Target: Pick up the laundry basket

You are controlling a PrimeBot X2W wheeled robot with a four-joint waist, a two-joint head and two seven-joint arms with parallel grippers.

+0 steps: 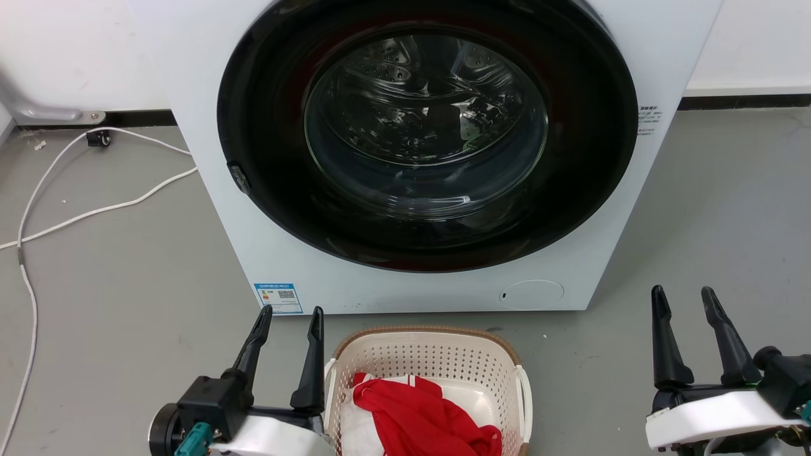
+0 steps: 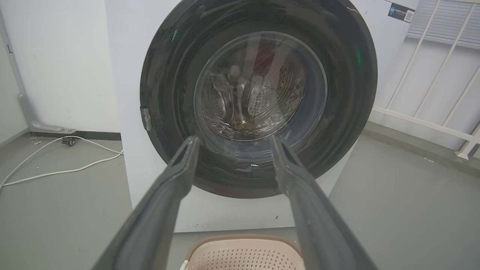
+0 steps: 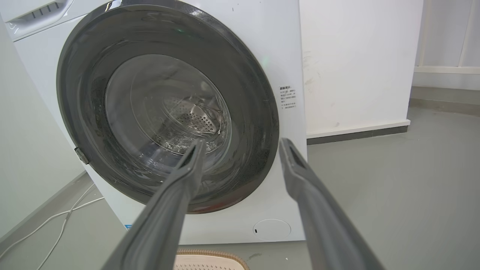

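washing machine (image 1: 209, 190) close behind laundry basket (image 1: 431, 364), tight gap there. floor (image 1: 589, 380) open either side of basket; cable (image 1: 136, 201) well left.

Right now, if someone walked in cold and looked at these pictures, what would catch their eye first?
The washer, its big dark round door shut, dominates the upper middle of the head view. On the floor in front of it sits the basket with a red cloth inside. The left gripper is open beside the basket's left side, the right gripper open farther off to its right.
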